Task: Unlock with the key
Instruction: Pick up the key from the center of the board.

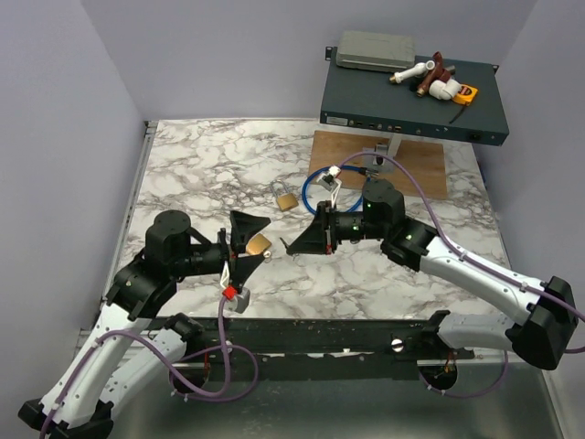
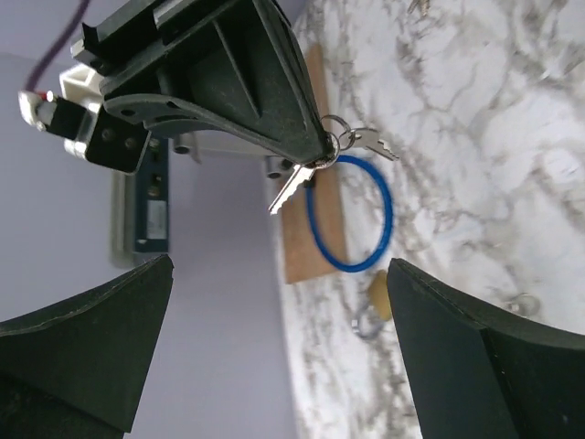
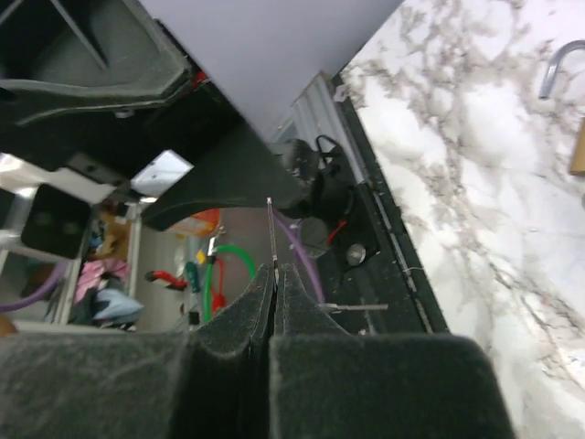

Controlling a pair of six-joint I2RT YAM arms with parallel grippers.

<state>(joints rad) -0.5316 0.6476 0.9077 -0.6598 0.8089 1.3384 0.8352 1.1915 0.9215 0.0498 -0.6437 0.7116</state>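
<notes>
My right gripper (image 1: 294, 243) is shut on the small silvery key (image 2: 287, 189). In the left wrist view the key blade sticks out below its fingertips, with a ring and a second key (image 2: 370, 140) hanging beside it. In the right wrist view the key (image 3: 272, 233) shows edge-on between the closed pads (image 3: 256, 302). My left gripper (image 1: 249, 249) faces it with its jaws wide apart and nothing between them in its wrist view (image 2: 279, 347). One brass padlock (image 1: 259, 243) lies by the left fingers. A second padlock (image 1: 285, 199) lies farther back; a brass padlock also shows in the left wrist view (image 2: 376, 297).
A blue cable loop (image 1: 322, 180) lies on the marble beside a wooden board (image 1: 411, 160). A dark box (image 1: 411, 101) with pipe fittings and a grey case on it stands at the back right. The black rail (image 1: 320, 334) runs along the near edge.
</notes>
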